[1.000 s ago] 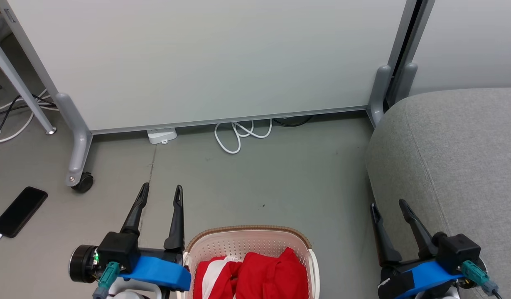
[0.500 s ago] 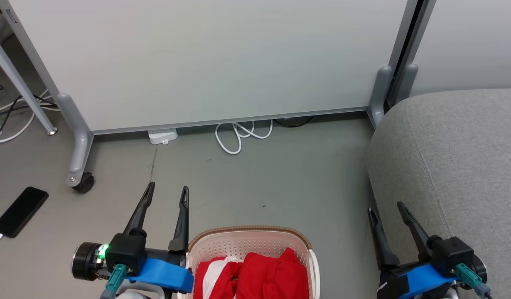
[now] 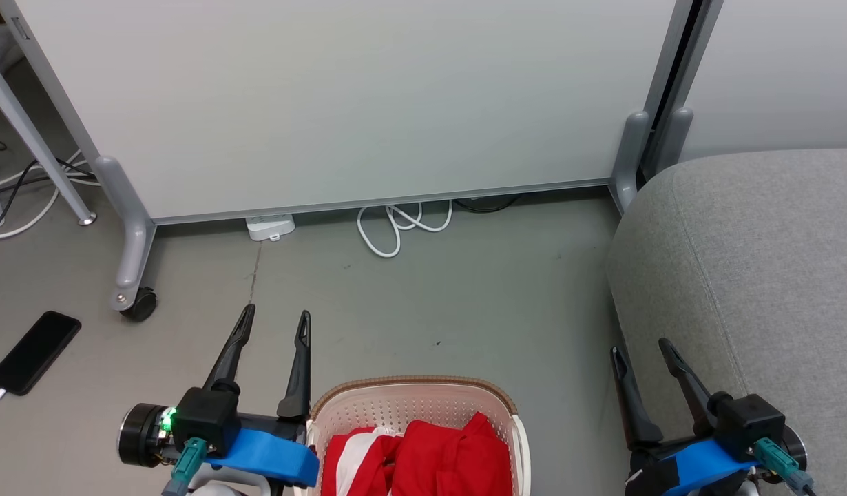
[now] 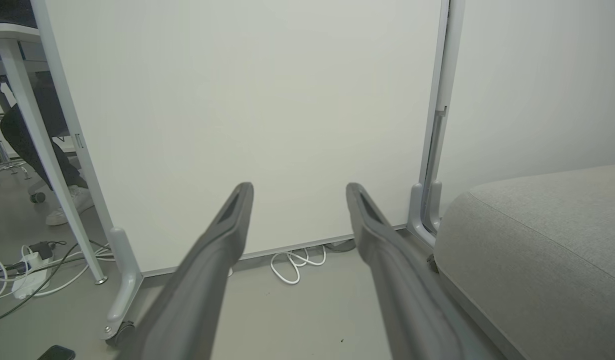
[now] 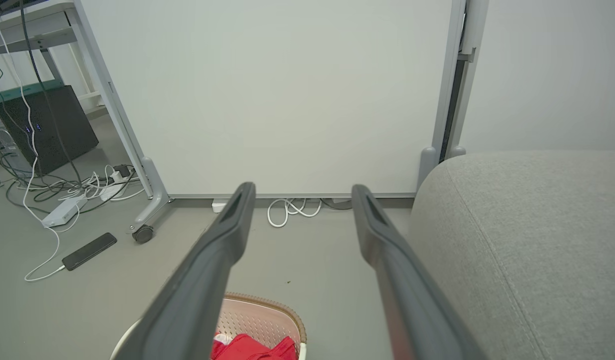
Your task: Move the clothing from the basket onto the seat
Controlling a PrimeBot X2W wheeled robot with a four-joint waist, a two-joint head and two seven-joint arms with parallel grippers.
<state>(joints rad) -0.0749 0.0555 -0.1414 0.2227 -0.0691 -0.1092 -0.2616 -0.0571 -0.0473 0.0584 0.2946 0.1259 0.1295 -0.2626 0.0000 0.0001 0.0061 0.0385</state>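
Red clothing (image 3: 423,458) with a white panel lies bunched in the cream basket (image 3: 410,403) with a brown rim, at the bottom centre of the head view. The right wrist view has the clothing (image 5: 252,347) and basket (image 5: 267,312) at its lower edge. To the right stands the grey seat (image 3: 761,262), which also appears in the left wrist view (image 4: 542,245) and the right wrist view (image 5: 527,240). My left gripper (image 3: 275,318) hangs open just left of the basket, empty. Beside the seat's front edge my right gripper (image 3: 640,348) is open and empty too.
A white partition panel (image 3: 341,103) on wheeled grey feet (image 3: 131,275) closes the far side. A coiled white cable (image 3: 399,224) lies at its base. A black phone (image 3: 34,351) on a charging lead rests on the floor at left. A person's shoe (image 4: 62,212) is behind the partition.
My left gripper has shifted slightly right and down in the head view. The right gripper dropped a little lower. Basket and clothing stay put.
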